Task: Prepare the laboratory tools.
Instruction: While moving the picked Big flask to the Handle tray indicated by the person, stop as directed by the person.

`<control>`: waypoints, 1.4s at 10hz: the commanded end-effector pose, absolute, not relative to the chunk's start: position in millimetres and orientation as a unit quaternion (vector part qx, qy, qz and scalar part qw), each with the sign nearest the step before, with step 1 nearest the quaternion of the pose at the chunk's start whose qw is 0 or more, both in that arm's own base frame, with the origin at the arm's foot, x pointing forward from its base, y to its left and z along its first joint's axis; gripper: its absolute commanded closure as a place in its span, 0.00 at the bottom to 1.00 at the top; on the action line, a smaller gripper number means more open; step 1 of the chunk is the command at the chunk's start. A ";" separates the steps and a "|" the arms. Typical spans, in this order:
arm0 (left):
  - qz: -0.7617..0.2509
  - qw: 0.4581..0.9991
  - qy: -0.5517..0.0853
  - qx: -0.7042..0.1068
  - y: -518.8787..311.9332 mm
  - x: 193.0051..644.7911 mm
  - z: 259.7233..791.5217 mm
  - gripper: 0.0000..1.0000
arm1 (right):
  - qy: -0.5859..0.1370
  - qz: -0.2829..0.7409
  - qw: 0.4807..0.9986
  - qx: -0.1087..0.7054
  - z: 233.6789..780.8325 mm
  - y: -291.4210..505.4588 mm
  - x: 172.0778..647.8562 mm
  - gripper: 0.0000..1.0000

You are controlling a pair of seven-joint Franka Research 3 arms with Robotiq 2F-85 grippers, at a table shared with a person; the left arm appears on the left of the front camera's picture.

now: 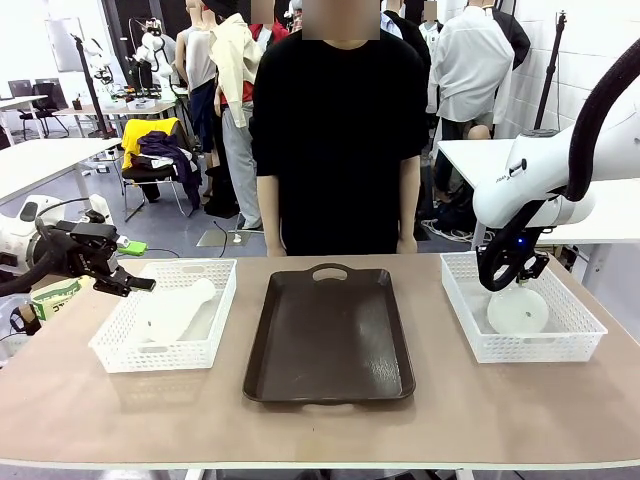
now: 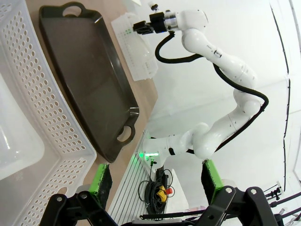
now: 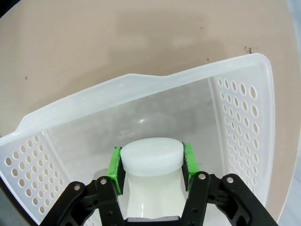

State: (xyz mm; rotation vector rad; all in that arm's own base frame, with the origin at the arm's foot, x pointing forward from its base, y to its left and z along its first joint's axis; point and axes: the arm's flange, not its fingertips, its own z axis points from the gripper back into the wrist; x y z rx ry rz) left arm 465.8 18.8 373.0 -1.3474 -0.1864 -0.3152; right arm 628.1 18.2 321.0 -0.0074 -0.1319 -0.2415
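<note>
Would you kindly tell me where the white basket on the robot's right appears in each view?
Front view: right basket, right of the tray.
Left wrist view: top centre, beyond the tray.
Right wrist view: its walls ring the picture's middle.
Shared landmark: the right gripper, shut on the flask inside it.

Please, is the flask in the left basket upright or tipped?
Tipped: the flask lies on its side in the basket.
</note>
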 end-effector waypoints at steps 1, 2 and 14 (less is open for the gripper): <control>-0.148 0.763 -0.090 -0.623 19.7 465.5 374.9 0.00 | -0.068 -0.119 0.991 -0.003 320.6 19.4 627.9 1.00; -0.148 0.763 -0.090 -0.623 19.7 465.5 374.9 0.00 | -0.068 -0.119 0.991 -0.003 320.6 19.4 627.9 1.00; -0.148 0.763 -0.090 -0.623 19.7 465.5 374.9 0.00 | -0.075 -0.120 0.989 0.035 422.9 -6.2 575.1 1.00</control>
